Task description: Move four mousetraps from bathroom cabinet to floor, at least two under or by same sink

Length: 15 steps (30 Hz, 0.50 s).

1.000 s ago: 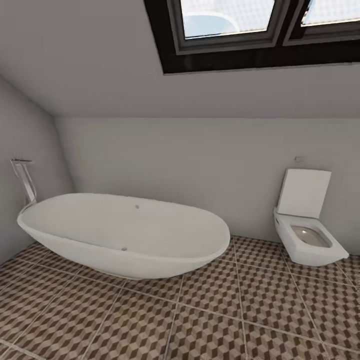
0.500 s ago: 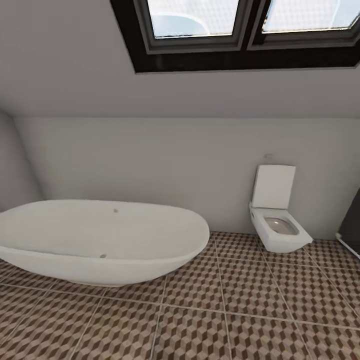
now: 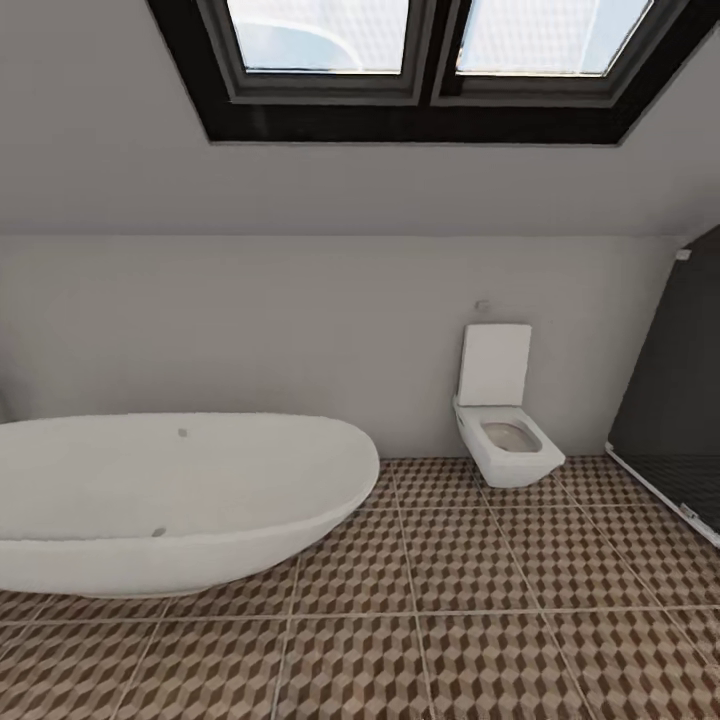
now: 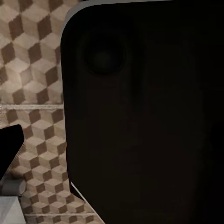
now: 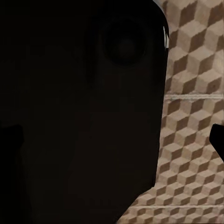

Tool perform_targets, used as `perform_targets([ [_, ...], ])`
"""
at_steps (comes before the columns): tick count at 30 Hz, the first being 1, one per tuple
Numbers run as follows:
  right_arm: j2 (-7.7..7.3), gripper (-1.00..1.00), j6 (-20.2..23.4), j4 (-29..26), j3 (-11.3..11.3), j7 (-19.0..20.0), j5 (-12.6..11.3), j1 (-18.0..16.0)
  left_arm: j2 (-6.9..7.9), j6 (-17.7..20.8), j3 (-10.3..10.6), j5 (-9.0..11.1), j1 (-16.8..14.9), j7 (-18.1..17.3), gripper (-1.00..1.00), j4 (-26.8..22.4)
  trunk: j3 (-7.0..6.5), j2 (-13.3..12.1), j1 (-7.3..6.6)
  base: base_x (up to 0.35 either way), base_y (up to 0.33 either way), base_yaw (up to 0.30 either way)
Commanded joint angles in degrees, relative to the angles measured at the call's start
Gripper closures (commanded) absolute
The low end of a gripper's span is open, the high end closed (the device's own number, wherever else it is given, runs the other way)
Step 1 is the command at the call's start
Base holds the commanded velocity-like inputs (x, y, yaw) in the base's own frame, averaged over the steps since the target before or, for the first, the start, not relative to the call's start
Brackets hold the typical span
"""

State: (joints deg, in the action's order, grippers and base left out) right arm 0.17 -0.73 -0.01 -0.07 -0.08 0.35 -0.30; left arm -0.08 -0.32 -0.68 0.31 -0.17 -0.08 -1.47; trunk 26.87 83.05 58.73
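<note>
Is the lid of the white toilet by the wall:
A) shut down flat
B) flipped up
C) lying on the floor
B: the square white toilet has its flat lid standing upright against the pale wall, and the open bowl shows below it, beside the oval white bathtub on the cube-patterned tile floor.
</note>
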Motion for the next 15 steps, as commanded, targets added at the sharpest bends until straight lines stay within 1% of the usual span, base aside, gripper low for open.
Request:
perform_targets([
  [1, 0.01, -1.0, -0.07, 0.01, -0.01, -0.01, 0.03, -0.03, 0.0, -0.03, -0.06, 0.03, -0.01, -0.01, -1.0, -0.02, 0.06, 0.03, 0.0, 0.0, 0.0, -0.286],
  [15, 0.01, -1.0, -0.07, 0.01, 0.09, -0.01, 0.14, 0.0, 0.14, -0.03, -0.1, 0.18, -0.01, -0.01, -1.0, -0.02, 0.06, 0.03, 0.0, 0.0, 0.0, -0.286],
])
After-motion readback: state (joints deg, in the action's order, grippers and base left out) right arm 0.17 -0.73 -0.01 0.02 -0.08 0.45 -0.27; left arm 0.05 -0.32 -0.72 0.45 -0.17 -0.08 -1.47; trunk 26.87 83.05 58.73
